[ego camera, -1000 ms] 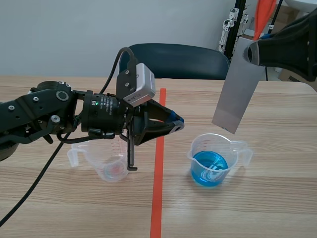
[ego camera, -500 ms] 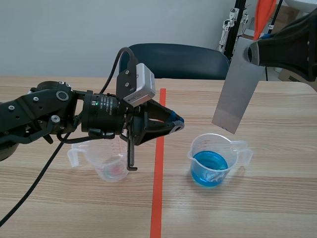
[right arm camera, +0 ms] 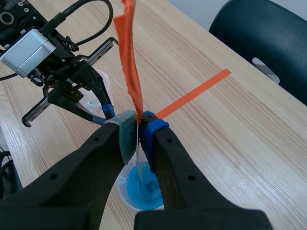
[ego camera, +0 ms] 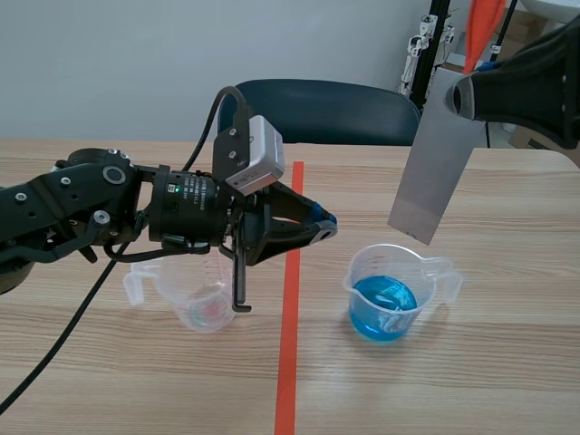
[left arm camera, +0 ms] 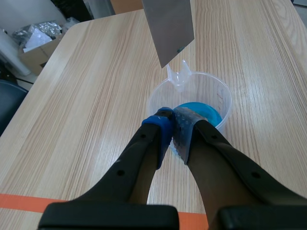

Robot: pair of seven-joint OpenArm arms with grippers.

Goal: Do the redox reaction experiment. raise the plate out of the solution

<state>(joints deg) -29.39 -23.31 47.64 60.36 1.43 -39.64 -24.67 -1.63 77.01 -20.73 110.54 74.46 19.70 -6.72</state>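
bright, even indoor light, soft faint shadows

Clear beaker (ego camera: 204,310) partly behind left hand (ego camera: 324,226); plate (left arm camera: 169,28) top cut off, left wrist view.

Open gap between plate (ego camera: 435,159) and blue beaker (ego camera: 396,292), left tool (ego camera: 326,225) hovering nearby

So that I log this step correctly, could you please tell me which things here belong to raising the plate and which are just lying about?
Belonging to the job:
metal plate, clear of the liquid
right pincer, shut on it
beaker of blue solution, below it

Just lying about:
second clear beaker
left pincer, shut on nothing
dark chair
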